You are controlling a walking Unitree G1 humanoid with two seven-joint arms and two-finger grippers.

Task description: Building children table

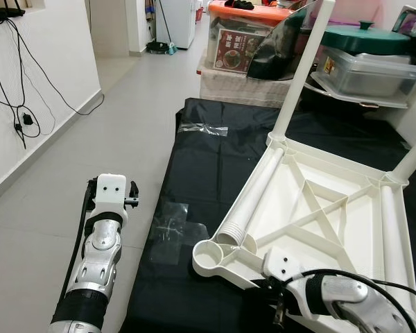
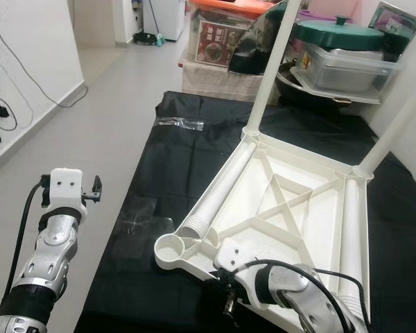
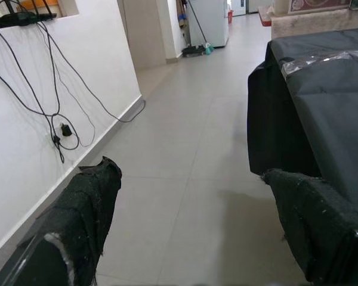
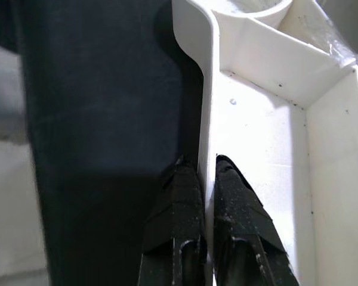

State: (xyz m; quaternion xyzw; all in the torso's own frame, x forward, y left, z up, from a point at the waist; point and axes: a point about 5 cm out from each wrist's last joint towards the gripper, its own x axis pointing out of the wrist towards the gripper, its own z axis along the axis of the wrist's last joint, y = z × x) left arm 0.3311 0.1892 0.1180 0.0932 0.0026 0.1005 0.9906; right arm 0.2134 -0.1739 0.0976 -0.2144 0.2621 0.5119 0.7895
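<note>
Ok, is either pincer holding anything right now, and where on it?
Right pincer is shut on the tabletop, pinching its near edge wall beside the empty corner socket. Left pincer is open over the floor, holding nothing.

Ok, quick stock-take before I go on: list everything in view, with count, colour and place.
Table top: one, white, upside down on the black sheet.
Fitted legs: two, white, standing up from the far corners.
Loose legs: two, white, lying inside the top's left and right rims.
Black sheet: one, over the work surface.
Storage boxes: several, stacked behind.
Cables: black, on the left wall.
Left gripper: open, over the floor.
Right gripper: shut on the table top's near rim.
</note>
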